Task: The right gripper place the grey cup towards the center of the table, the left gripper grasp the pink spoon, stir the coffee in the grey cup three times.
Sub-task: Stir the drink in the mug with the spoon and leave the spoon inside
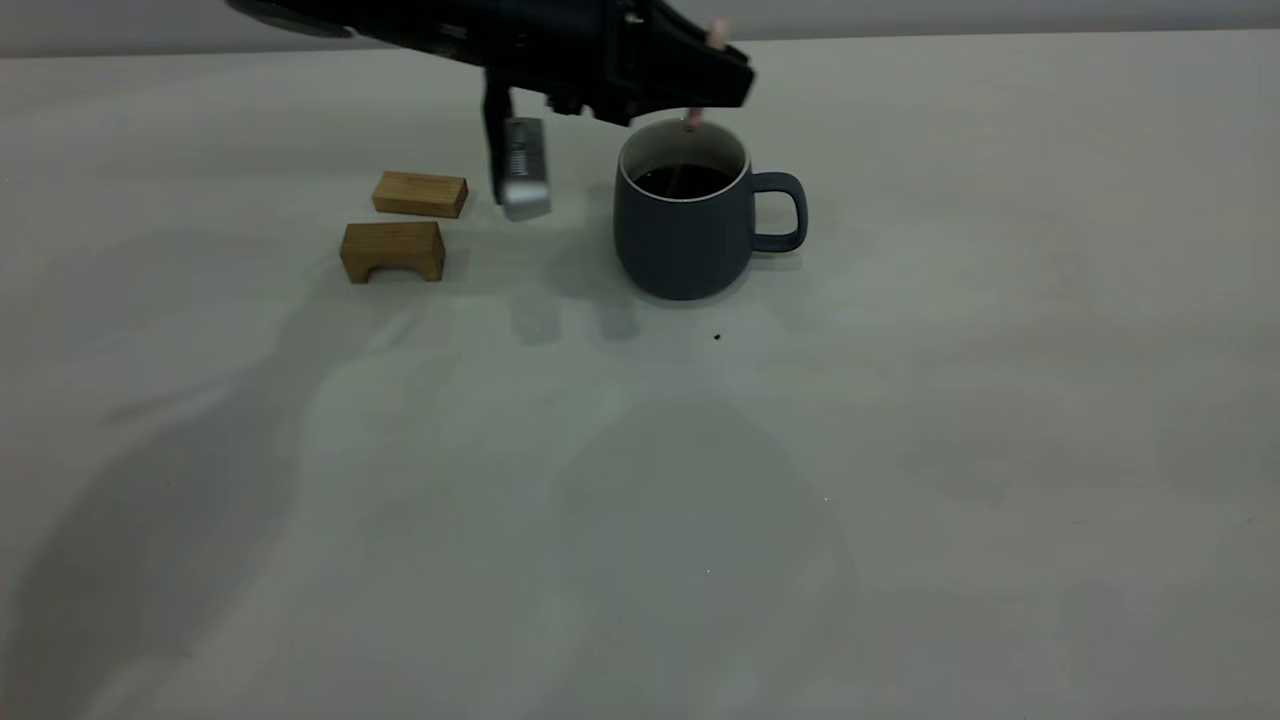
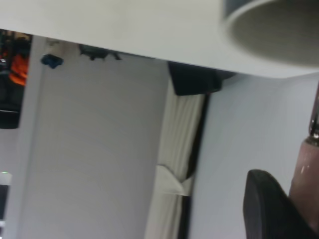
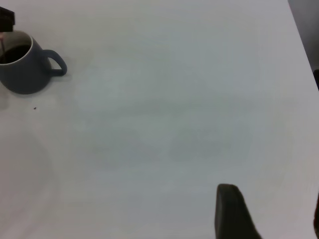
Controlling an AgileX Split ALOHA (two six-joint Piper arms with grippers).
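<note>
The grey cup (image 1: 680, 235) stands upright on the table (image 1: 900, 450), its handle pointing right, with dark coffee (image 1: 685, 180) inside. My left gripper (image 1: 705, 95) hovers just above the cup's rim, shut on the pink spoon (image 1: 692, 118). The spoon's handle tip pokes out above the fingers and its lower end dips into the cup. In the left wrist view the pink spoon (image 2: 305, 169) runs beside one black finger (image 2: 264, 204) toward the cup's rim (image 2: 269, 30). My right gripper (image 3: 271, 219) is open over bare table, far from the cup (image 3: 22, 69), and it is outside the exterior view.
Two brown wooden blocks lie left of the cup, a flat one (image 1: 420, 193) and an arched one (image 1: 393, 250). A silver-grey part (image 1: 525, 168) of the left arm hangs between the blocks and the cup. A dark speck (image 1: 718, 337) lies in front of the cup.
</note>
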